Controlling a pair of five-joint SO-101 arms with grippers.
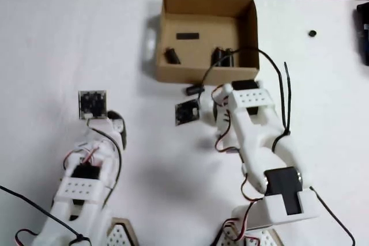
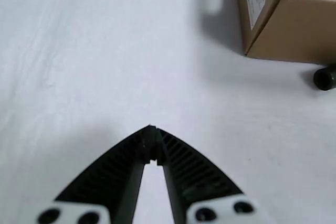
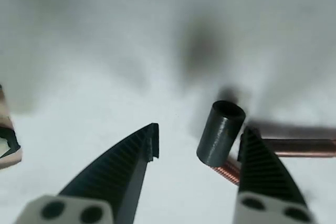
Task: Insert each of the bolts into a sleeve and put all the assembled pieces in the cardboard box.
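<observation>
Black cylindrical sleeve [image 3: 220, 132] with the coppery threaded bolt [image 3: 227, 171] poking out: where?
— On the white surface [image 3: 105, 51], between my right jaws, which stand apart; it sits close beside one.
— Handling?
— Light, stiff, likely slick; I'd pinch mid-barrel. My left jaws are together.

arms [image 1: 253, 133] white | servos [image 1: 283, 184] black | cables [image 1: 286, 96] red, black | gripper fingers [image 2: 186, 156] black, ribbed

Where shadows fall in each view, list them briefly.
High view: soft shadow on the table left of the cardboard box. Left wrist view: shade beside the box and around the shut left tool. Right wrist view: a dark patch beyond the sleeve.
</observation>
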